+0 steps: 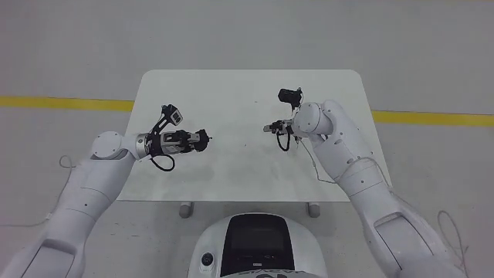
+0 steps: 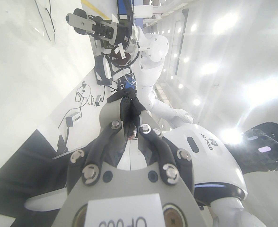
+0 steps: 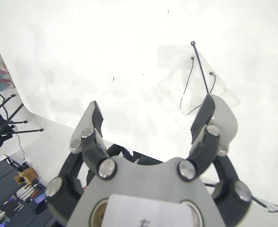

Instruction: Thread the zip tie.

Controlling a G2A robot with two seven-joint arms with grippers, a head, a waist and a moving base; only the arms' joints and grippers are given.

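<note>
Right wrist view: right gripper [image 3: 152,101] spread near zip ties [image 3: 199,67] on clear sheet [image 3: 174,100]; left gripper [image 2: 129,111] pressed together.

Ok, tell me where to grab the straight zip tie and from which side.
Grip the straight zip tie on its strap just behind the head, coming straight down with the fingers across the strap. It lies flat on the table, so nothing gets under it from the side, and near the head it looks clearest of the other two ties.

Right pincer [image 3: 151,100] partly hides one zip tie [image 3: 200,68].
</note>
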